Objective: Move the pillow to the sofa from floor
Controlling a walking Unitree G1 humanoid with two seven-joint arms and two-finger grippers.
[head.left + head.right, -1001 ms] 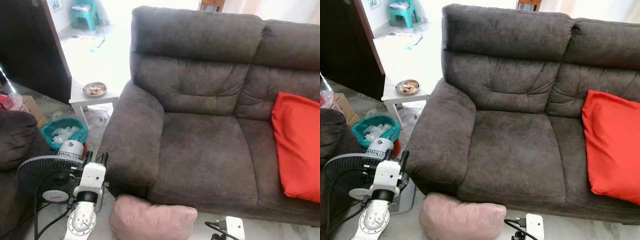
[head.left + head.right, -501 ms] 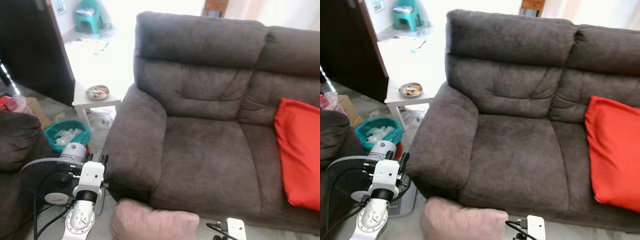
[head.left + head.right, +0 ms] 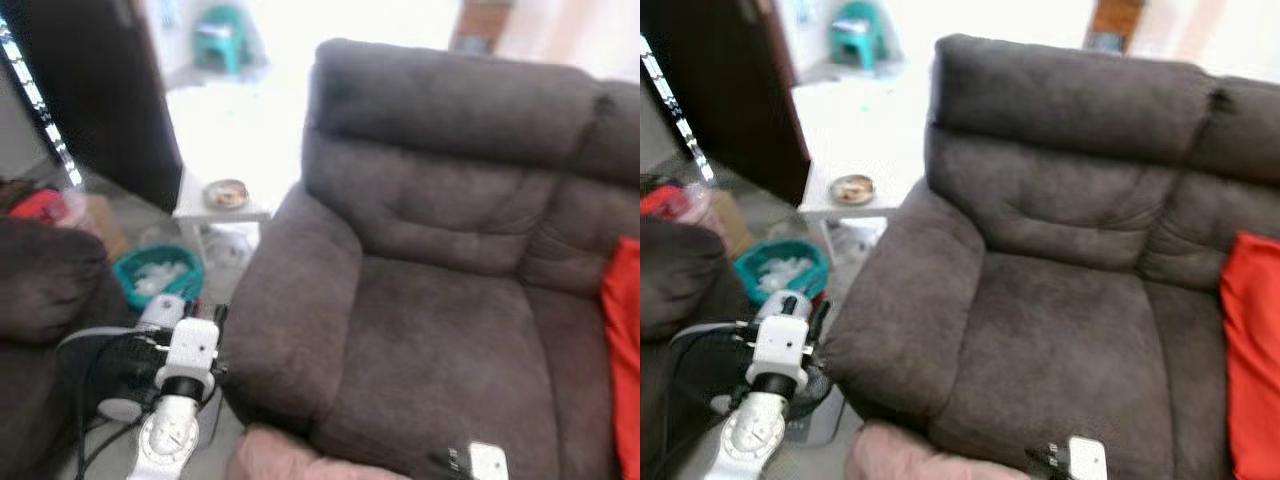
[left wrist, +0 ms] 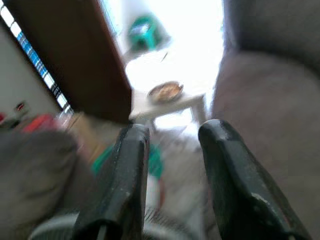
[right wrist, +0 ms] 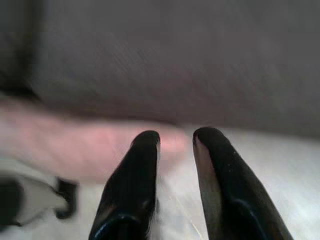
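The pink pillow point(image 3: 285, 462) lies on the floor against the front of the dark grey sofa point(image 3: 440, 330), at the bottom edge of the blurred eye views. In the right wrist view the pillow point(image 5: 70, 145) lies just beyond my right gripper point(image 5: 177, 135), which is open and empty, low over the floor. The white body of the right gripper point(image 3: 1080, 460) pokes in before the sofa seat. My left gripper point(image 4: 174, 129) is open with nothing in it, held up beside the sofa's armrest point(image 3: 290, 320) to the left of the pillow.
A red cushion point(image 3: 1252, 350) leans on the sofa's right seat. A floor fan point(image 3: 100, 365), a teal bin point(image 3: 160, 280) and a dark armchair point(image 3: 40, 290) crowd the left. A white side table point(image 3: 215, 208) with a bowl stands behind the armrest.
The whole picture has shifted right and down and blurred, so the camera moved. The pillow now sits at the bottom edge. Both arms have moved a little too.
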